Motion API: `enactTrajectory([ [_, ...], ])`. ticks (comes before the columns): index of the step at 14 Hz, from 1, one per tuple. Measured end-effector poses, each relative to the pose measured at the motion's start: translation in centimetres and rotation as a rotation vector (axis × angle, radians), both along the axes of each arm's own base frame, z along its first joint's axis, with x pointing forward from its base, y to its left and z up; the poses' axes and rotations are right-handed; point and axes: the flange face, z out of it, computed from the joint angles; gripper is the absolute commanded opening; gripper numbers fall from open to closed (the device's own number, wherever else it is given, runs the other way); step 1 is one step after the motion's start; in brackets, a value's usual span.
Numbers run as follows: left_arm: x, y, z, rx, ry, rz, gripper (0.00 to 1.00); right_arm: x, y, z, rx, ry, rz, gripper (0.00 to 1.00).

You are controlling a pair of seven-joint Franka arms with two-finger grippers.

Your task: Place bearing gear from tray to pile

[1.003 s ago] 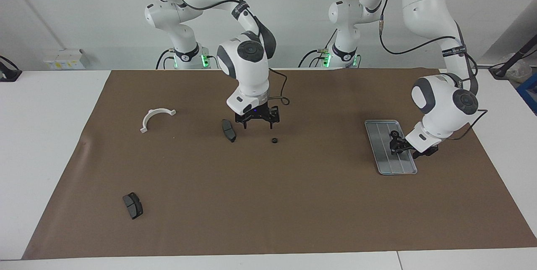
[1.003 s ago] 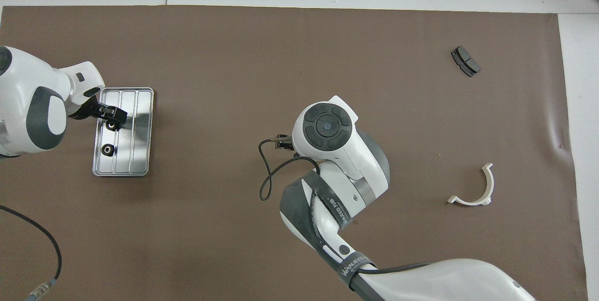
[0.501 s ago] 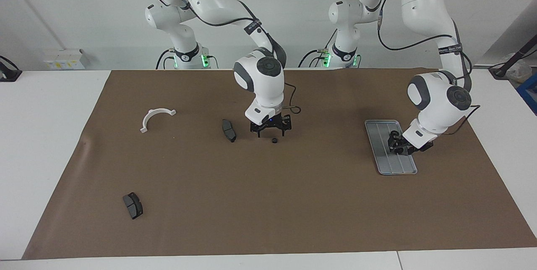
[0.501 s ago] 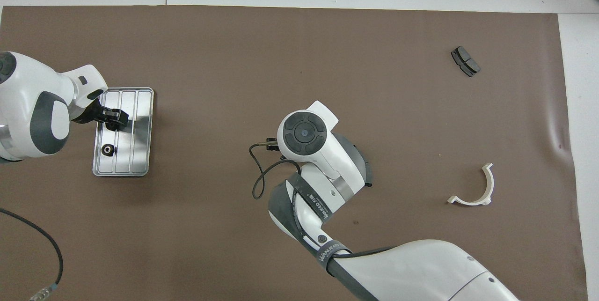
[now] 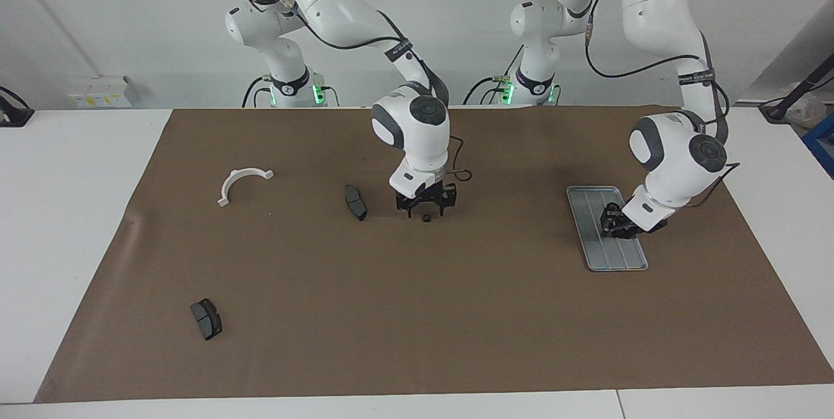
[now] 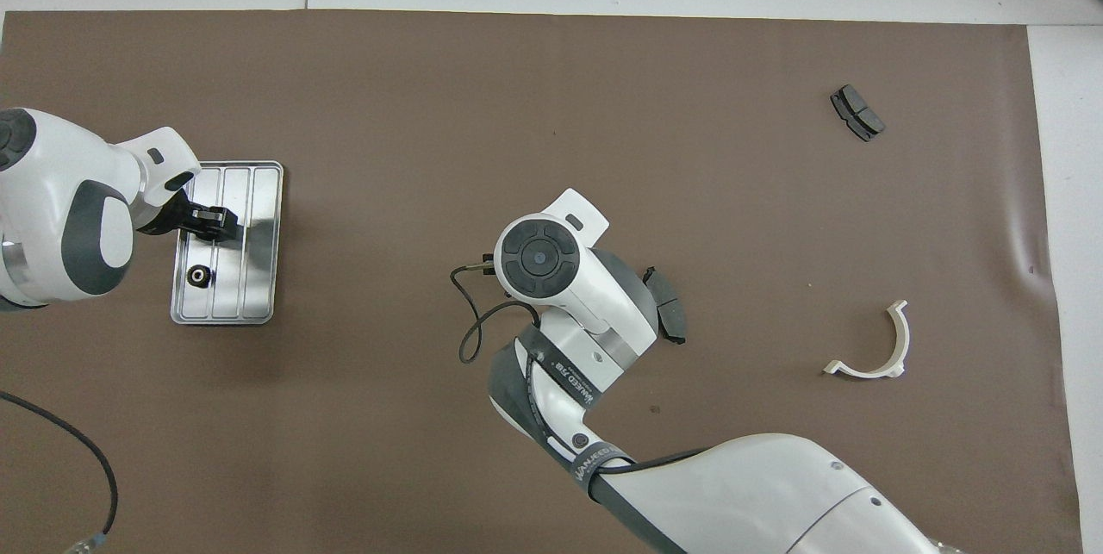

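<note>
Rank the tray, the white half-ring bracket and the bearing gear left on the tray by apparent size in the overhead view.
1. tray, clearly largest.
2. white half-ring bracket, smaller in span and thin.
3. bearing gear, by far the smallest, lying in the tray.

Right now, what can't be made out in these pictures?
- Overhead view: the right pincer and the small gear on the mat under it, covered by the right arm's wrist.
- Both views: whether the left pincer over the tray grips a gear; too small.
</note>
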Motion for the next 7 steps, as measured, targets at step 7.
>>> enactTrajectory([
  [7,-0.64,0.32,0.11,0.002,0.002,0.007,0.44,0.15,0.11,-0.51,0.01,-0.009,0.001,0.47],
])
